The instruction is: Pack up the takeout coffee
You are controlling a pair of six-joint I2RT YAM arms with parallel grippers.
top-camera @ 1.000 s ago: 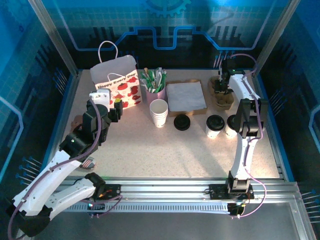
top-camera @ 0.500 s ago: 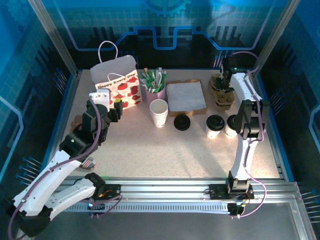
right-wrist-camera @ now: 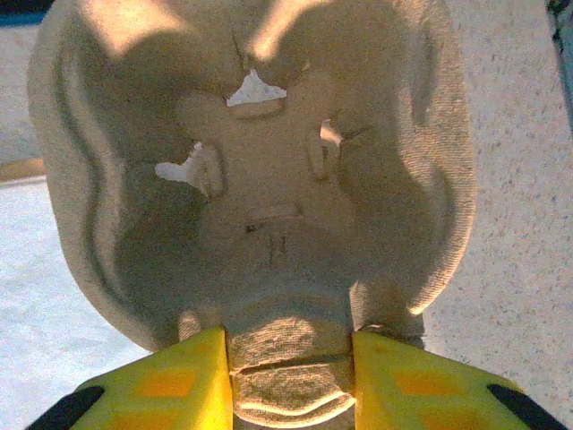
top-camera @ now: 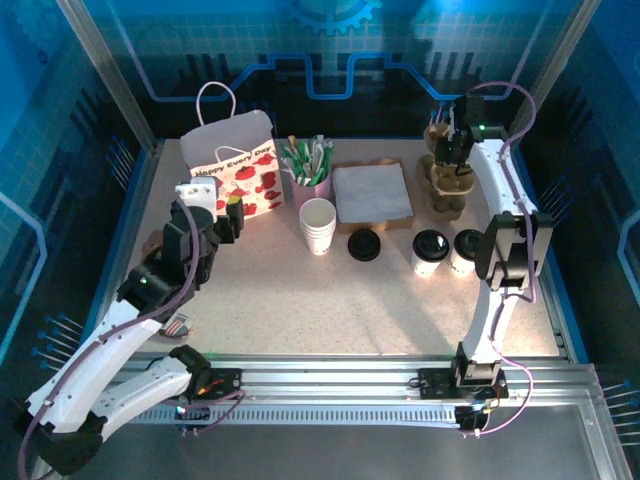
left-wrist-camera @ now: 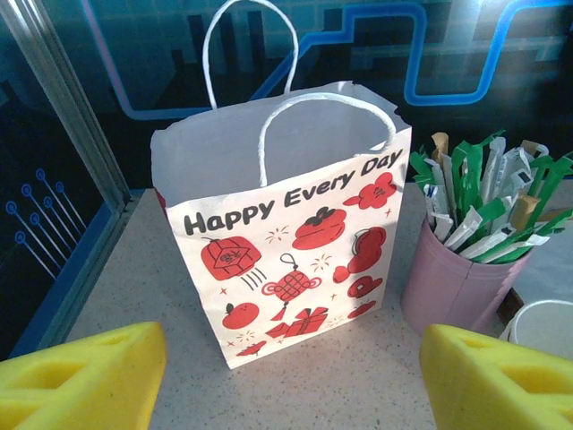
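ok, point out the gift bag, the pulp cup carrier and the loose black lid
gift bag (left-wrist-camera: 295,269): left wrist view, printed front face.
pulp cup carrier (right-wrist-camera: 260,215): right wrist view, centre hub.
loose black lid (top-camera: 364,245): top external view, lid's top.

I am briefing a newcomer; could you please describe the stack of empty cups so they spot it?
Find the red-printed gift bag at the far left of the table, then the pink cup of sticks beside it. The stack of cups stands on its near side, lidless, unlike the two black-lidded cups to its right.
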